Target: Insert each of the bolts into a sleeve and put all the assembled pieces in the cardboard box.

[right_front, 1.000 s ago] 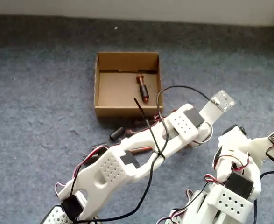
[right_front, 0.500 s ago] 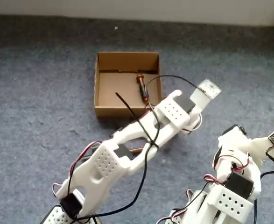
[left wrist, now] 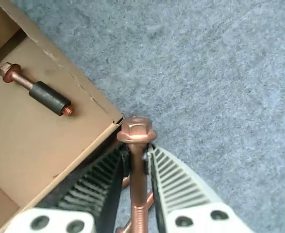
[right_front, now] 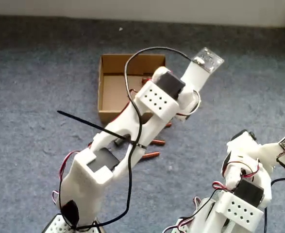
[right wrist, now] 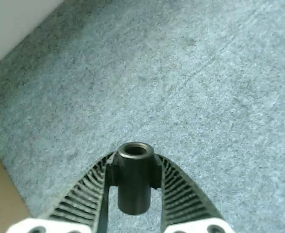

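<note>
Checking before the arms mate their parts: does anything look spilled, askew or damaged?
Nothing stands out. The copper hex-head bolt sits straight in the left pincer, the black cylindrical sleeve in the right pincer, and one sleeved bolt lies inside the brown cardboard box.

Soft, even daylight falls across the grey carpet-covered bench [right_front: 35, 121], bright and free of hard glare; the white plastic arm [right_front: 154, 99] casts only a faint, diffuse shadow beneath it; the open brown cardboard box [right_front: 110, 116] is shaded along its inner walls; the copper hex-head bolt [left wrist: 136, 132] carries a pale highlight; the black cylindrical sleeve [right wrist: 134, 179] shows a dull sheen at its rim.
</note>
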